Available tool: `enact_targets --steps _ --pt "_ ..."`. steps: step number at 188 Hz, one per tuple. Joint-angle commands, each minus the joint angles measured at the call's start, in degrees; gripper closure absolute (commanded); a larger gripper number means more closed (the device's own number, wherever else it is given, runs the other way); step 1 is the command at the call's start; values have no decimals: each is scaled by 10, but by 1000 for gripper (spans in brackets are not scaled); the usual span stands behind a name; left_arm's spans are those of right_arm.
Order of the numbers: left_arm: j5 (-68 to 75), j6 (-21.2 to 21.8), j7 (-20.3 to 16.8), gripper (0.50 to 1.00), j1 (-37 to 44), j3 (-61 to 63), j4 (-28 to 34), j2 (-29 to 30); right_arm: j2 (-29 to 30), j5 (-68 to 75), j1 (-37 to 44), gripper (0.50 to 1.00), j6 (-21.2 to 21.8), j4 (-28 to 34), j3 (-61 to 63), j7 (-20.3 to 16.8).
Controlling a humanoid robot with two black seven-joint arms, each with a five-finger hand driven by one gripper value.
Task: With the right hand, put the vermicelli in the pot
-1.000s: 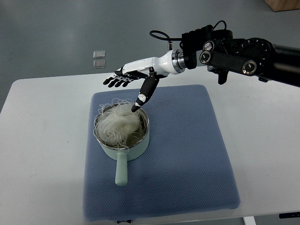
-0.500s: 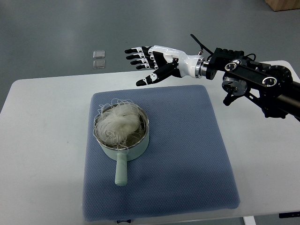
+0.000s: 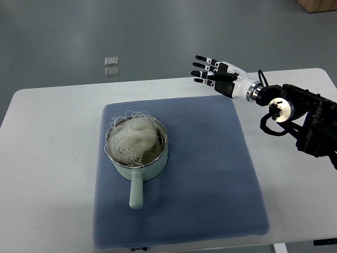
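A pale green pot (image 3: 138,167) with a short handle pointing toward the near edge sits on the left part of a blue mat (image 3: 210,174). A white tangle of vermicelli (image 3: 131,138) fills the pot, with loose strands spilling over its rim. My right hand (image 3: 210,73) hovers above the mat's far right edge, well to the right of the pot, its fingers spread and holding nothing. Its black arm (image 3: 300,116) comes in from the right edge. My left arm does not show.
The mat lies on a white table (image 3: 47,158). Two small clear squares (image 3: 111,66) lie on the grey floor beyond the table's far edge. A brown box corner (image 3: 318,5) shows at the top right.
My right hand has pulled away from the pot rim, moving right past the mat's far edge, with the arm drawing back. The vermicelli stays in the pot.
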Motion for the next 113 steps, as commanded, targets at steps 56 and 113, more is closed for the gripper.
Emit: enact_targets --steps 56,113 --pt "0 0 0 500 0 0 0 0 -4 66 -17 574 -1 -11 2 -23" --pt "0 0 0 500 0 0 0 0 -3 57 -28 574 5 -12 2 -23"
